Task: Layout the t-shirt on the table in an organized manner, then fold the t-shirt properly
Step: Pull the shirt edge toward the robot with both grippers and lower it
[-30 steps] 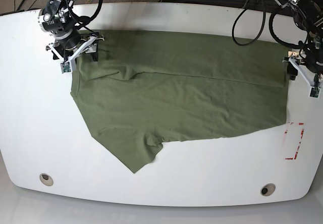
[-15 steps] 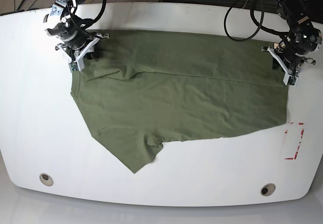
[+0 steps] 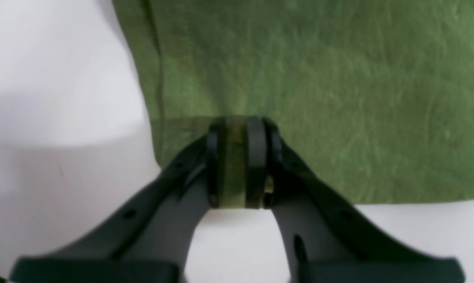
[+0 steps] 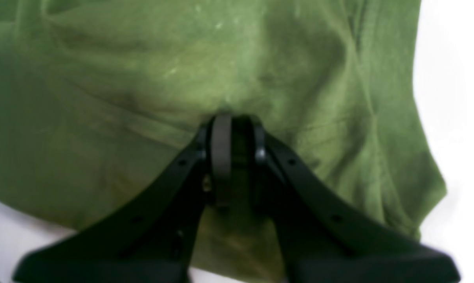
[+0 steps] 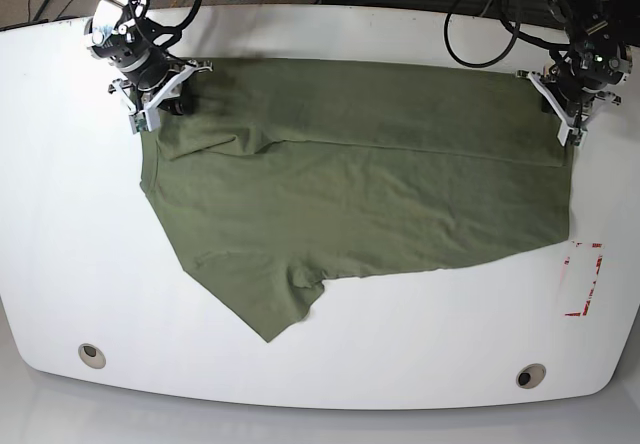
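The olive-green t-shirt (image 5: pixel 360 194) lies spread across the white table (image 5: pixel 60 214), its far edge folded over and one sleeve pointing toward the front. My right gripper (image 5: pixel 160 101) sits at the shirt's far left corner in the base view. In the right wrist view it (image 4: pixel 237 122) is shut, pinching a bunch of the t-shirt (image 4: pixel 142 78). My left gripper (image 5: pixel 560 116) is at the far right corner. The left wrist view shows it (image 3: pixel 237 129) shut, with a strip of the t-shirt (image 3: pixel 339 78) near the hem clamped between its pads.
A red tape mark (image 5: pixel 583 279) lies right of the shirt's front right corner. Two grommet holes (image 5: pixel 91 355) (image 5: pixel 530 375) sit near the front edge. Black cables (image 5: pixel 480 24) loop over the table's far edge behind the shirt.
Both grippers have closed on the shirt's far corners. The left gripper came in from beyond the shirt's right edge, and the right gripper shifted slightly toward the back.
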Robot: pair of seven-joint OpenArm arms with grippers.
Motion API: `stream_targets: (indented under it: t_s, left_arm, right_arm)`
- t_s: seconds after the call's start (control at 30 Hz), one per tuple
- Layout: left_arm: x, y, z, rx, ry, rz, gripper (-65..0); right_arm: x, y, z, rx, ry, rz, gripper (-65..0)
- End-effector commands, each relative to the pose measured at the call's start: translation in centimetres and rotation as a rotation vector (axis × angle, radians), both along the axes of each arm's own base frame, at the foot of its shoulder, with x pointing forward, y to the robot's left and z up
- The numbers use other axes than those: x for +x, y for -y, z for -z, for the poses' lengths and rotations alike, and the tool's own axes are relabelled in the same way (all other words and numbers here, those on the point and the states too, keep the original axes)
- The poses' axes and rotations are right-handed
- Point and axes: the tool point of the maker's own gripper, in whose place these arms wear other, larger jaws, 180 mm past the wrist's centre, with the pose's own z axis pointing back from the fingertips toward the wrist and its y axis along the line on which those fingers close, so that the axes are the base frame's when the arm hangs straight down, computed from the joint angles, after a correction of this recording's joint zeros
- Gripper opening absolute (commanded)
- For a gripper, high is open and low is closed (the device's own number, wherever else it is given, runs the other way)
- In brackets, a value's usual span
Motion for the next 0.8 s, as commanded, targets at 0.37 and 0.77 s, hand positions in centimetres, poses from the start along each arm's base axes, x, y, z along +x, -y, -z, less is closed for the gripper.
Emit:
stream_targets:
  t_s: [0.37, 0.77]
  left_arm:
    - [-4.3, -0.7, -0.6, 0.080, -0.079, 0.030, -58.7]
    - [-5.4, -0.7, -0.7, 0.093, -0.093, 0.034, -58.7]
  right_arm:
    - [-5.3, 2.2, 0.0, -0.096, -0.105, 0.002, -58.7]
    - [-6.4, 2.2, -0.1, -0.114, -0.125, -0.002, -58.5]
